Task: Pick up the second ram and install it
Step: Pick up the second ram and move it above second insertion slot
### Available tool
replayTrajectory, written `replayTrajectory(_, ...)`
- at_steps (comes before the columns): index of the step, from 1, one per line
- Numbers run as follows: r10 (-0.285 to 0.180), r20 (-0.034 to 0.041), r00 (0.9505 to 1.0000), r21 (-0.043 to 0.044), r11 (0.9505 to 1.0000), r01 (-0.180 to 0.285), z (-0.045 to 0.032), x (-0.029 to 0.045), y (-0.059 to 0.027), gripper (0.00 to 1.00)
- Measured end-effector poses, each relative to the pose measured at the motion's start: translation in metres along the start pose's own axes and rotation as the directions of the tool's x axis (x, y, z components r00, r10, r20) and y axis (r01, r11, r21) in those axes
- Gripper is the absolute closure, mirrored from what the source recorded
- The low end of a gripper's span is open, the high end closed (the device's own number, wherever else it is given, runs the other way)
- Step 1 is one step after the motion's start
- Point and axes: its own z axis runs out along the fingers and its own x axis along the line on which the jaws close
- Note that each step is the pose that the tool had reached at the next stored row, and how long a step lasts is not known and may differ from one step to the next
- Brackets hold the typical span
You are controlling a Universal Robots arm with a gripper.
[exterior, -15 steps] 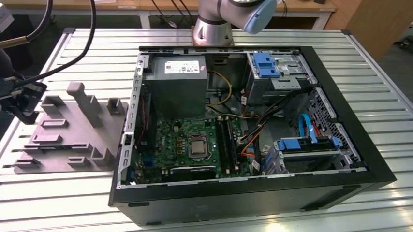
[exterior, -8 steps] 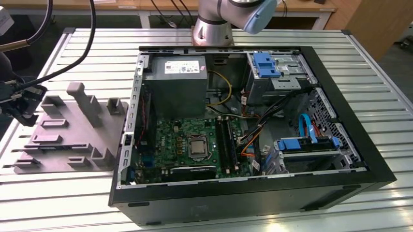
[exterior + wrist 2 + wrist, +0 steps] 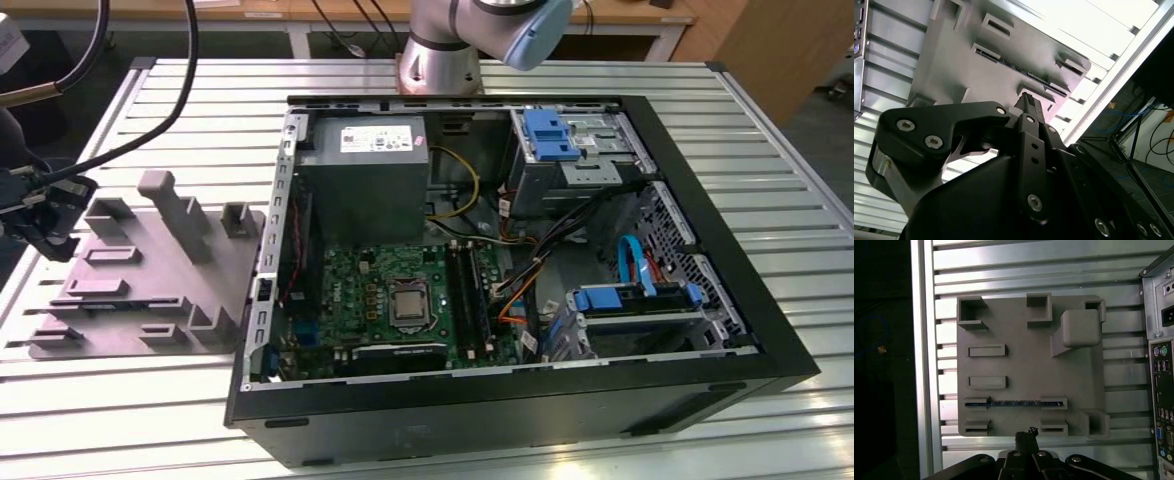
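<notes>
The slatted surface (image 3: 761, 110) carries an open computer case (image 3: 694, 385) and, beside it, a grey holder tray (image 3: 1024, 350). The second ram (image 3: 1014, 403) lies in its tray slot, not yet lifted. The pincer (image 3: 1026, 433) hovers near it, closed and empty.

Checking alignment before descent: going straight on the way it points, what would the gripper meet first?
Probably the second ram in its tray slot, near its middle; depth from the gripper is unclear.
</notes>
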Motion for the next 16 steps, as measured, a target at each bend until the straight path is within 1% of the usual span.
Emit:
replayTrajectory(3,-0.001,0.0,1.0,0.0,1.0,0.001,0.0001,0.0,0.0,0.9)
replayTrajectory(4,-0.009,-0.0003,1.0,0.0004,1.0,0.009,0.0001,0.0,0.0,0.9)
replayTrajectory(6,-0.043,-0.0016,0.9991,0.0023,0.9991,0.043,0.0004,-0.0001,0.0,0.9)
replayTrajectory(8,-0.08,-0.0032,0.9968,0.0045,0.9968,0.08,0.0006,-0.0001,0.0,0.9)
replayTrajectory(10,-0.116,-0.0048,0.9933,0.0065,0.9933,0.116,0.0009,-0.0001,0.0,0.9)
replayTrajectory(12,-0.151,-0.0064,0.9885,0.0084,0.9885,0.151,0.0013,-0.0001,0.0,0.9)
replayTrajectory(14,-0.187,-0.0076,0.9823,0.0103,0.9823,0.187,0.0017,-0.0001,0.0,0.9)
replayTrajectory(16,-0.223,-0.0086,0.9747,0.0123,0.9747,0.223,0.002,-0.0001,0.0,0.9)
